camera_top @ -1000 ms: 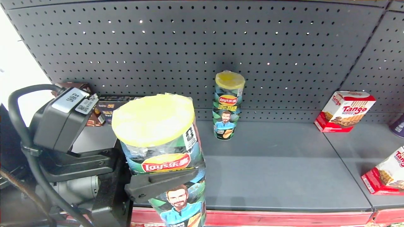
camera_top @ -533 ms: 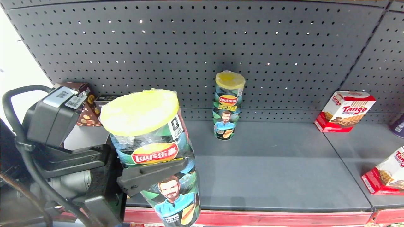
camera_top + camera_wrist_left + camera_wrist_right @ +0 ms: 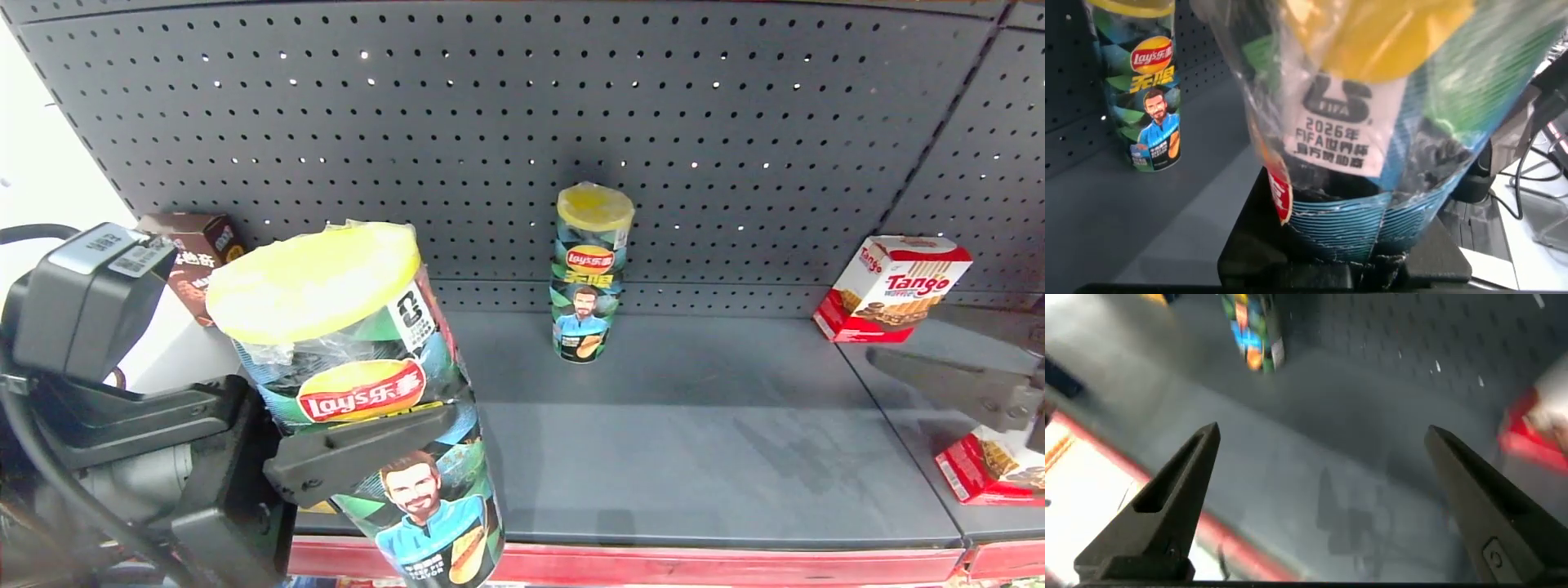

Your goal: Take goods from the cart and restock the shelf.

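Nearest to us, at the shelf's front left, the left gripper is clamped around the middle of the held can, a chips tube with a yellow lid. One black finger crosses its printed front. The tube leans, its lid tipped toward the left, and its base hangs at the red strip along the shelf's front edge; we cannot tell whether it touches the shelf. In the left wrist view the held can sits close, wrapped in crinkled clear film.

At the right front, the right gripper hangs over the grey shelf with its two fingers spread wide and nothing between them. Beside it lies a wafer box, partly behind the arm.

Further back, near the middle, the standing can is upright just before the pegboard, well apart from the held one. The blurred right wrist view shows what we take to be the same can. A second wafer box leans at the back right, and a brown box sits at the back left.
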Robot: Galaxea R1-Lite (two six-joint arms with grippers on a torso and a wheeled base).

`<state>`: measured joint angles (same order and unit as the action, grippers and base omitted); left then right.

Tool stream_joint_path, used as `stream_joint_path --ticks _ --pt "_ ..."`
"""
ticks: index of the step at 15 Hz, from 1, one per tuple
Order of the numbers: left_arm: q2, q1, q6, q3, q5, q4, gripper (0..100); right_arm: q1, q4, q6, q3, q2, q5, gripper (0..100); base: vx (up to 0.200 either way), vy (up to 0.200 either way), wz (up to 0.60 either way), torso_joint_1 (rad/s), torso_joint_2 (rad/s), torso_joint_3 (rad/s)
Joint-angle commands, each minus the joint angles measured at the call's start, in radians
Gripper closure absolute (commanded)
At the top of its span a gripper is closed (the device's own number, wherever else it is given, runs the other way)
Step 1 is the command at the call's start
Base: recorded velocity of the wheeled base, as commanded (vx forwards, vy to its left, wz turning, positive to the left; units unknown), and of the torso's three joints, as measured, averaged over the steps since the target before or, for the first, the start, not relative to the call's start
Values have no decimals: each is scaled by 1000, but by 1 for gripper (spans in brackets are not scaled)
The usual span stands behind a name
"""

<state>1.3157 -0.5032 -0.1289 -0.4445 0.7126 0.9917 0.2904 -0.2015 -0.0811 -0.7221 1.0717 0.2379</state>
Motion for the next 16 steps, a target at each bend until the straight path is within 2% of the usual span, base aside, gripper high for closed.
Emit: stream_joint_path --ticks 1,2,5,10,11,13,15,16 --pt "0 2 -1 -2 -1 1 100 24 -119 -2 18 191 21 0 0 0 0 0 0 0" --pt "-1 3 -8 0 -5 1 100 24 -202 -3 13 266 92 0 0 0 0 0 0 0" --pt "-1 5 -21 -3 -8 1 100 26 -354 -2 -28 415 146 0 0 0 0 0 0 0" --pt "-1 17 -21 7 -4 -1 100 13 -375 -14 -258 562 301 0 0 0 0 0 0 0" --pt "-3 17 -21 10 -2 -1 100 -4 -381 -37 -316 605 442 0 0 0 0 0 0 0" --pt "-3 17 -21 10 -1 -2 100 18 -377 -48 -364 639 488 0 0 0 0 0 0 0" --pt "-3 15 -21 12 -1 -1 100 16 -384 -65 -398 671 658 0 0 0 0 0 0 0" --pt "-3 15 -21 12 1 -1 100 13 -384 -82 -422 692 704 0 0 0 0 0 0 0"
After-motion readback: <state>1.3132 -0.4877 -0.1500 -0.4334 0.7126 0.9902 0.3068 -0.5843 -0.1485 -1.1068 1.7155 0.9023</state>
